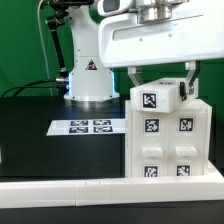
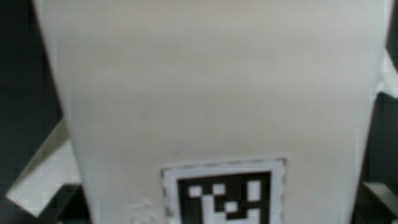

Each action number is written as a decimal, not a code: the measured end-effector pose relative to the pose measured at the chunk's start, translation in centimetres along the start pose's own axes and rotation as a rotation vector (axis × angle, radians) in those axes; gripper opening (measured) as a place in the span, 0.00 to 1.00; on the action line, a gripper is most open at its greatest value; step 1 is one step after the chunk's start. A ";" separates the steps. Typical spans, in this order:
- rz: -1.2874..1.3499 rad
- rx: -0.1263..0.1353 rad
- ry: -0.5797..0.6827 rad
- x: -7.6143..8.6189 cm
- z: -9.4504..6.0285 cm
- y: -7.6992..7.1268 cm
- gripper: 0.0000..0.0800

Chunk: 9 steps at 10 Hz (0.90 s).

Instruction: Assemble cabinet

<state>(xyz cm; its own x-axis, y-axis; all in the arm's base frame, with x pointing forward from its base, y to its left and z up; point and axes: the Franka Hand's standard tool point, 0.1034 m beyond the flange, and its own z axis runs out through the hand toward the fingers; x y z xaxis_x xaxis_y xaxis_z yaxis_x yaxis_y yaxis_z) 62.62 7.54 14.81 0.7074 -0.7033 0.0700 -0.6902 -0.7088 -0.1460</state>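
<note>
The white cabinet (image 1: 167, 145) stands on the black table at the exterior view's right, its front carrying several black-and-white tags. A smaller white cabinet piece (image 1: 158, 99) with tags sits on its top. My gripper (image 1: 162, 88) comes down from above, and its two fingers (image 1: 190, 80) press against the piece's left and right sides. In the wrist view the white piece (image 2: 214, 90) fills most of the picture, with a tag (image 2: 226, 195) low down. My gripper (image 2: 217, 208) straddles it, with fingers (image 2: 59, 203) at its edges.
The marker board (image 1: 90, 126) lies flat on the black table to the left of the cabinet. The white robot base (image 1: 88, 80) with a warning sticker stands behind it. A white rail (image 1: 90, 190) runs along the front edge. A green backdrop is behind.
</note>
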 end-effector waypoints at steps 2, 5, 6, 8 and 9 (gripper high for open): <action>0.152 -0.005 -0.002 -0.1 0.0 0.2 0.70; 0.406 -0.010 -0.011 -0.2 -0.1 0.4 0.70; 0.471 -0.012 -0.010 -0.2 -0.1 0.4 0.70; 0.648 -0.017 -0.015 -0.3 -0.1 0.5 0.70; 0.734 -0.017 -0.023 -0.3 -0.1 0.6 0.70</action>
<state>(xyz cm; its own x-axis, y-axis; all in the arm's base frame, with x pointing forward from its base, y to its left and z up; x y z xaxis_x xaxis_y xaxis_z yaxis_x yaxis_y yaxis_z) 61.97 7.35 14.77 0.0647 -0.9961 -0.0603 -0.9897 -0.0563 -0.1319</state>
